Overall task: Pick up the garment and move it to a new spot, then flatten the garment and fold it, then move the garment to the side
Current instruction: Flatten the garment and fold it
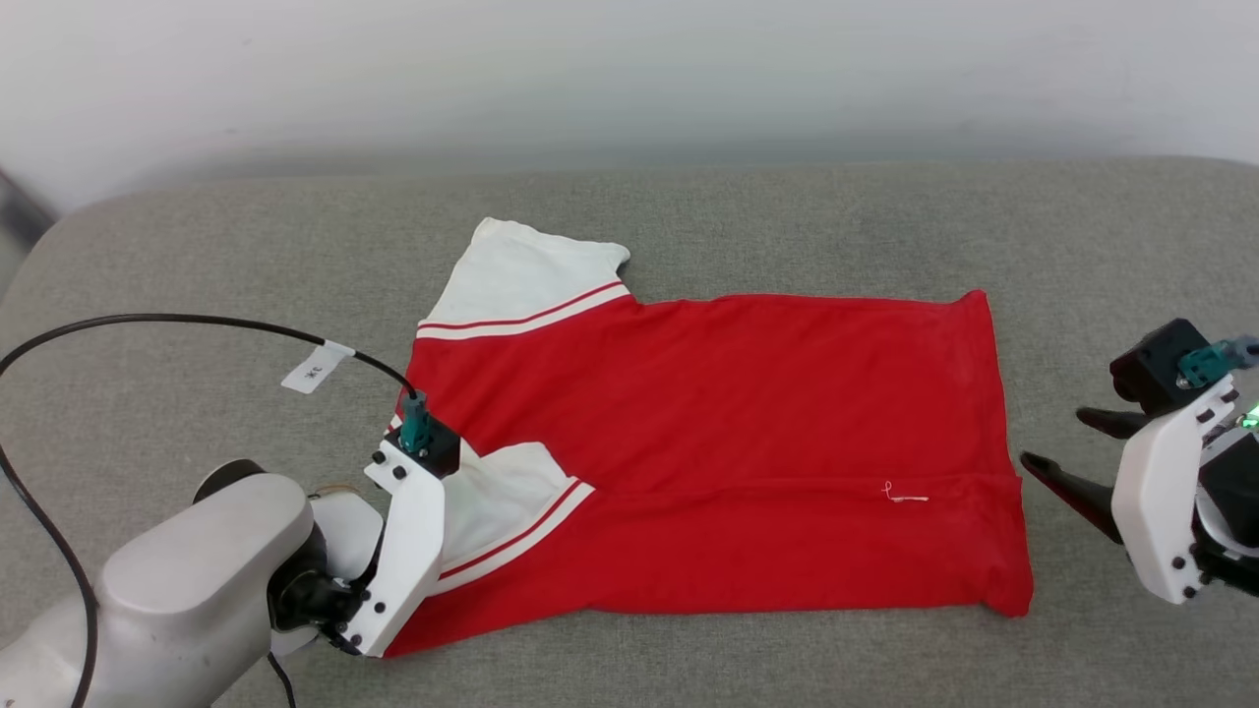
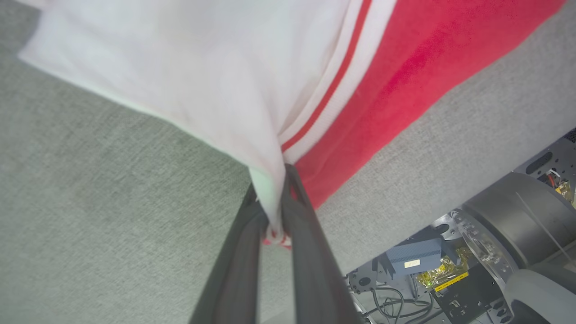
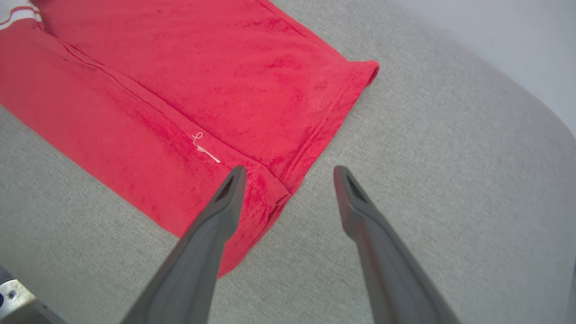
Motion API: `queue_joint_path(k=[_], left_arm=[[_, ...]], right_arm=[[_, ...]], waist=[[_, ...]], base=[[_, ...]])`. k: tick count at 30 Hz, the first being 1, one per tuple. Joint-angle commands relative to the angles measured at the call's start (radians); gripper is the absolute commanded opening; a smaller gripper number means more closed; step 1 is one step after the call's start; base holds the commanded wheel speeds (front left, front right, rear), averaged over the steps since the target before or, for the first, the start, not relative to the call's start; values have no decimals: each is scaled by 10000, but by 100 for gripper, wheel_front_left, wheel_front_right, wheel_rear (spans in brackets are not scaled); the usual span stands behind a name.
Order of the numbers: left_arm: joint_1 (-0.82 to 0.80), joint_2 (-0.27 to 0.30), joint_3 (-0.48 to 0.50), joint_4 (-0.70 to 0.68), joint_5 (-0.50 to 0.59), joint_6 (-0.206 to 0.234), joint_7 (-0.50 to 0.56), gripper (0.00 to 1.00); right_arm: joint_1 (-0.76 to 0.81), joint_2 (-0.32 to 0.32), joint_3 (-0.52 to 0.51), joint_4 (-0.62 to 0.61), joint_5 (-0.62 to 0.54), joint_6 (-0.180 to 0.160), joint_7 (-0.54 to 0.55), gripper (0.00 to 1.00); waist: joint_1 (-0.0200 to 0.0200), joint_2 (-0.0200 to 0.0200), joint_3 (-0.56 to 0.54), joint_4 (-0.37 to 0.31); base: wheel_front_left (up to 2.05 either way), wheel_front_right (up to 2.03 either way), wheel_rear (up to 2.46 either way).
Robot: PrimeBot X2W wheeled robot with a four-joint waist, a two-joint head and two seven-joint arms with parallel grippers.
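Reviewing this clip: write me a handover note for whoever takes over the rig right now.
Left pincer: shut on the white near sleeve of the red jersey T-shirt.
Right pincer: open, holding nothing, beside the near hem corner.
T-shirt: spread on the grey cushion, plain red side up, hem toward the right pincer.
Done: laid out flat; the near long edge looks folded over.
To do: finish folding, then move it aside.

The left gripper [image 2: 273, 186] sits low at the left, its two fingers pressed together on the garment [image 2: 405, 67]. The right gripper [image 3: 289, 170] is at the right, fingers wide apart.
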Motion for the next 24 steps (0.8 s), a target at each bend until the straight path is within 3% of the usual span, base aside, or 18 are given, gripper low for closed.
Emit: queue_joint_path(k=[1,3,9,14,24], left_arm=[[3,22,-50,-59,14,-2,-9,0],[-138,149,-124,-377,36,-3,-72,0],[-332,225,-248,-732,98,-4,-161,0],[-558,161,-311,-878,215,-4,-221,0],[-988,-28,-363,-957,478,0,-452,0]], right_arm=[[-104,-60,122,-52,113,-8,230,100],[-626,-584,454,-222,347,-8,1431,100],[-1065,-776,1059,17,653,-8,3124,100],[-1076,-201,1333,660,870,-8,3789,100],[-240,1321,1972,2100,1269,-5,3509,100]], waist=[[0,0,-66,44],[0,0,-128,97],[0,0,-7,212],[0,0,293,351],[0,0,928,701]], base=[[0,0,0],[0,0,0],[0,0,0],[0,0,0],[0,0,0]])
